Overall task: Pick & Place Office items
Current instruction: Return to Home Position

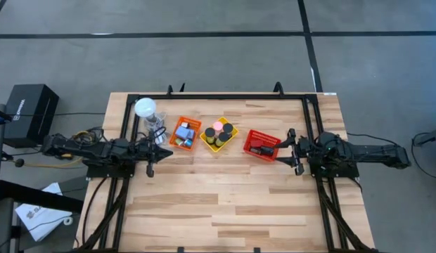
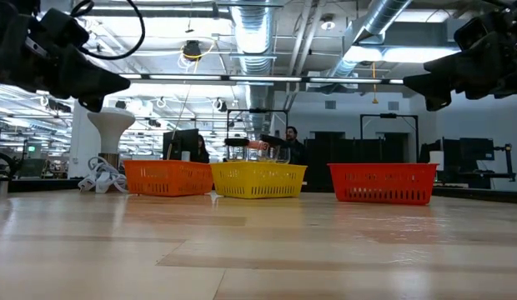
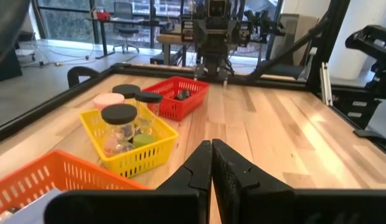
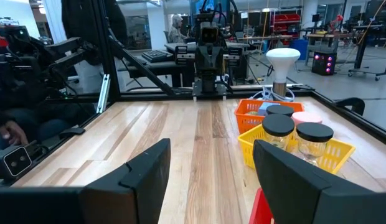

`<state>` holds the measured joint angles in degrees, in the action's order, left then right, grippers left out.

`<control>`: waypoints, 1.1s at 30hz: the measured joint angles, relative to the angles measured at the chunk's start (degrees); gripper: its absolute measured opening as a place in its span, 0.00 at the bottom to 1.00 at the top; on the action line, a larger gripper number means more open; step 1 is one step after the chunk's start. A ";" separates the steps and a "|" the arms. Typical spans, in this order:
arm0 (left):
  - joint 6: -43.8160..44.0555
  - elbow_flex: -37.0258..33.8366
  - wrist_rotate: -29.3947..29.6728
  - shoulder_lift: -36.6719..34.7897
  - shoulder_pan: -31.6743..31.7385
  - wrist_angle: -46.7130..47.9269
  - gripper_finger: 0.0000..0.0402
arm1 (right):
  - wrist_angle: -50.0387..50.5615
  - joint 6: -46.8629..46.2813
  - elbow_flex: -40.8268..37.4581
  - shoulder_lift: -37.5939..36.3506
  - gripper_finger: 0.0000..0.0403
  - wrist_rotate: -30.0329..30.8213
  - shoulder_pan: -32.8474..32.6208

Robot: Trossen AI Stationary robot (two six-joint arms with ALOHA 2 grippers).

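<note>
Binned in a row across the pale wooden plank surface [image 1: 225, 204]: clear round jars with black lids [image 3: 119, 115] and a pink-lidded jar [image 3: 109, 101], upright in the yellow plastic mesh basket [image 3: 140, 158]; light-blue blocks [image 1: 188, 128] in the orange mesh basket [image 1: 176, 131]; a small dark piece [image 3: 182, 94] in the red mesh basket [image 3: 183, 107]. Look light and rigid; probably slippery on the smooth walls, perhaps breakable, so best taken across the lid rim. Pressed together and empty: the left pincer [image 3: 211, 163]. Spread apart and empty: the right pincer [image 4: 211, 149]. Parked at opposite edges.
</note>
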<state>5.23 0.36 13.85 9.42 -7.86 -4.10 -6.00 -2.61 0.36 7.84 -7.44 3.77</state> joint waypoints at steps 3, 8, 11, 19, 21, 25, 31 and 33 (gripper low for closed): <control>0.00 0.00 -0.15 0.83 0.00 -0.10 0.01 | 0.00 0.00 0.00 0.00 0.55 0.00 0.00; -0.02 0.00 -0.13 2.13 0.00 -0.31 0.01 | 0.00 0.00 -0.02 0.00 0.55 0.00 0.00; -0.02 0.00 -0.13 2.70 0.00 -0.32 0.01 | 0.00 0.02 -0.04 0.00 0.55 0.00 0.00; -0.02 0.00 -0.11 2.78 0.00 -0.35 0.01 | 0.00 0.00 -0.06 0.00 0.55 0.00 0.00; -0.02 0.00 -0.11 2.74 0.00 -0.37 0.01 | 0.00 0.02 -0.06 0.00 0.55 0.00 0.00; -0.02 0.00 -0.09 2.74 0.00 -0.42 0.01 | 0.00 0.00 -0.07 0.00 0.55 0.00 0.00; -0.02 0.00 0.11 2.74 0.00 -0.78 0.01 | 0.00 0.00 -0.07 0.00 0.55 0.00 0.00; -0.02 0.00 0.11 2.74 0.00 -0.79 0.01 | 0.00 0.00 -0.07 0.00 0.55 0.00 0.00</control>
<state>5.21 0.36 13.96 12.16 -7.86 -4.89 -6.00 -2.61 0.30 7.84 -7.44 3.77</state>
